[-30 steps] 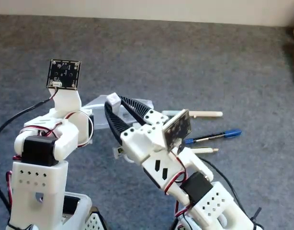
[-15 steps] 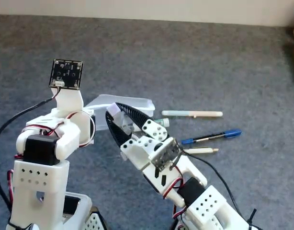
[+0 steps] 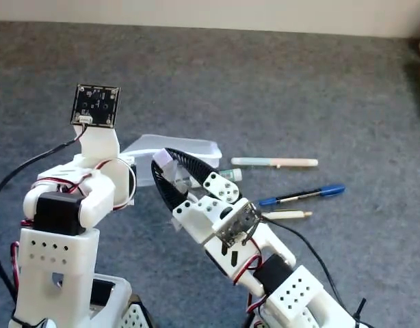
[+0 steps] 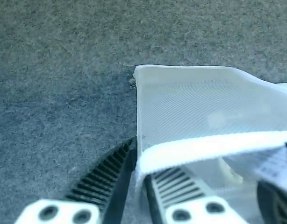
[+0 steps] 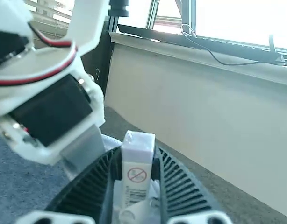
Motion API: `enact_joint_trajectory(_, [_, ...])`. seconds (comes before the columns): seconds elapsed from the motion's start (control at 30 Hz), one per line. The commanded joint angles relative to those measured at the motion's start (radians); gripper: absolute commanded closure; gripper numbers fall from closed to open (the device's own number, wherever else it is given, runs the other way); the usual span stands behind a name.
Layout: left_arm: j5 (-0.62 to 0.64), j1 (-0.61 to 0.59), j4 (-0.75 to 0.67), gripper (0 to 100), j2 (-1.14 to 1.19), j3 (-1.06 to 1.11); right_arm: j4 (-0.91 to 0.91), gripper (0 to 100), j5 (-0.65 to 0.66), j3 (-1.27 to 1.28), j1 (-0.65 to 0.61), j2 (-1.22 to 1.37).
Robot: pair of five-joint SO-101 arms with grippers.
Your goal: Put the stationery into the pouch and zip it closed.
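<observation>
left jaws clenched on the pouch (image 4: pixel 195 112) rim, pouch on the carpet (image 3: pixel 299 82); right jaws grasping white eraser (image 5: pixel 136 163) near its mouth. may catch the rim and drop outside, given the sagging mouth.

The white block (image 5: pixel 138 154) bears a red prohibition sign (image 5: pixel 137 175).

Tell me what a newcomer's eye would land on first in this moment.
The right gripper, by the translucent pouch near the middle of the high view, is shut on a small white labelled block, possibly an eraser. The left gripper pinches the pouch's rim. Off to the side, a pale marker, a blue pen and a thin pale stick lie loose on the grey carpet.
</observation>
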Motion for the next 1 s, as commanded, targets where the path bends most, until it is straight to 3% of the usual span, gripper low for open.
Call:
enact_joint_trajectory(0.0, [0.012,-0.015,-0.025,99,0.002,-0.007,-0.001,88.5,0.017,0.002,-0.004,-0.012])
enact_joint_trajectory(0.57, [0.012,-0.051,-0.025,99,0.002,-0.007,0.004,86.8,0.011,0.004,-0.022,-0.053])
enact_joint_trajectory(0.8, [0.012,-0.051,-0.025,99,0.002,-0.007,0.415,86.8,0.014,-0.007,-0.091,-0.366])
enact_joint_trajectory(0.97, [0.012,-0.051,-0.025,99,0.002,-0.007,0.481,86.8,0.012,-0.007,-0.094,-0.476])
